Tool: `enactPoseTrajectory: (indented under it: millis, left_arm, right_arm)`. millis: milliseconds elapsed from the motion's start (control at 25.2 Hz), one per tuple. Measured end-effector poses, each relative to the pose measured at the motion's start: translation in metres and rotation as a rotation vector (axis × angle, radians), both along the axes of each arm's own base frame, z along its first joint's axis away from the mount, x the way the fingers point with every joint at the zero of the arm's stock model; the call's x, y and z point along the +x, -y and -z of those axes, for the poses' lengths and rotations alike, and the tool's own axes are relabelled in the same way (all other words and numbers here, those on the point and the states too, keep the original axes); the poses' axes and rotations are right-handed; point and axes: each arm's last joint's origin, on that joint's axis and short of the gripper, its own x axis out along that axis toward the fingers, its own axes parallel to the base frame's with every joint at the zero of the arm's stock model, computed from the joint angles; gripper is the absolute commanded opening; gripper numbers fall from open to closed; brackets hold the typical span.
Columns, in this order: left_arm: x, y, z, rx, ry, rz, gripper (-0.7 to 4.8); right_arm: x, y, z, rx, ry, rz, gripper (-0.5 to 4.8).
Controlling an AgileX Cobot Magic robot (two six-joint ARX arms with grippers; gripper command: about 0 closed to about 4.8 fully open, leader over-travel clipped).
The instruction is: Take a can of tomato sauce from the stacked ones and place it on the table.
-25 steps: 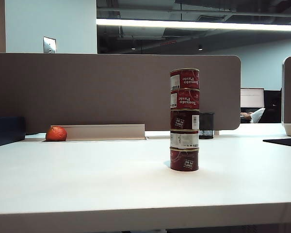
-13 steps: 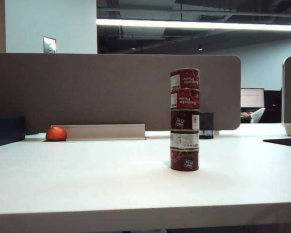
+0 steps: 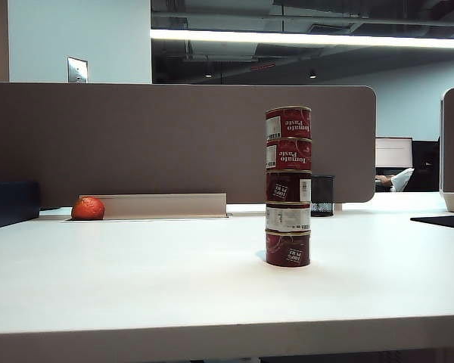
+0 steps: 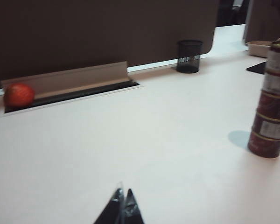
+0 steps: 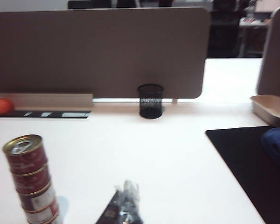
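Several short red-and-white tins stand stacked in one column (image 3: 288,187) on the off-white table (image 3: 136,280), right of the middle. The top tin is a can of tomato sauce (image 3: 288,122) with white "Tomato Paste" lettering, and a like one sits right under it. Neither arm shows in the exterior view. My left gripper (image 4: 123,197) hovers low over bare table, shut and empty, well short of the stack (image 4: 272,105). In the right wrist view my right gripper (image 5: 126,198) is blurred, its tips together and holding nothing. It stays apart from the stack (image 5: 31,182), whose top can (image 5: 24,151) shows its pull-tab lid.
A grey-brown partition (image 3: 174,136) closes the back of the table. Before it lie an open cable flap (image 3: 163,204), an orange-red round fruit (image 3: 88,208) and a black mesh cup (image 3: 321,195). A black mat (image 5: 242,158), a blue thing (image 5: 277,144) and a beige tray (image 5: 270,109) sit at the right.
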Motion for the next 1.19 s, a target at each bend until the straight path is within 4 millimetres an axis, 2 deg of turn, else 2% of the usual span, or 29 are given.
enactPoseTrajectory:
  millis: [159, 436, 674, 793, 873, 912, 952, 1150, 1190]
  left_arm:
    - [-0.001, 0.002, -0.005, -0.004, 0.049, 0.063, -0.06]
    - [-0.002, 0.003, -0.005, -0.002, 0.056, 0.127, -0.06]
    - [-0.003, 0.005, -0.005, 0.000, 0.057, 0.213, -0.06]
    - [-0.003, 0.005, -0.005, 0.000, 0.057, 0.218, -0.06]
    - [-0.003, 0.005, -0.005, 0.000, 0.056, 0.218, -0.06]
    - [-0.003, 0.005, -0.005, 0.000, 0.056, 0.218, -0.06]
    - [-0.003, 0.005, -0.005, 0.000, 0.056, 0.218, -0.06]
    - [-0.003, 0.005, -0.005, 0.000, 0.056, 0.218, -0.06]
    - [-0.003, 0.005, -0.005, 0.000, 0.056, 0.218, -0.06]
  right_arm:
    - [0.020, -0.005, -0.030, -0.007, -0.103, -0.104, -0.09]
    - [0.047, -0.012, -0.071, 0.009, -0.204, -0.239, 0.00]
    - [0.071, -0.019, -0.103, 0.051, -0.314, -0.382, 1.19]
    - [0.081, -0.022, -0.111, 0.066, -0.344, -0.464, 1.29]
    - [0.088, -0.024, -0.117, 0.079, -0.358, -0.513, 2.12]
    - [0.092, -0.025, -0.118, 0.093, -0.368, -0.533, 2.73]
    - [0.094, -0.027, -0.119, 0.108, -0.380, -0.548, 3.61]
    - [0.113, -0.048, -0.113, 0.159, -0.486, -0.656, 3.83]
    - [0.117, -0.051, -0.110, 0.161, -0.508, -0.668, 4.03]
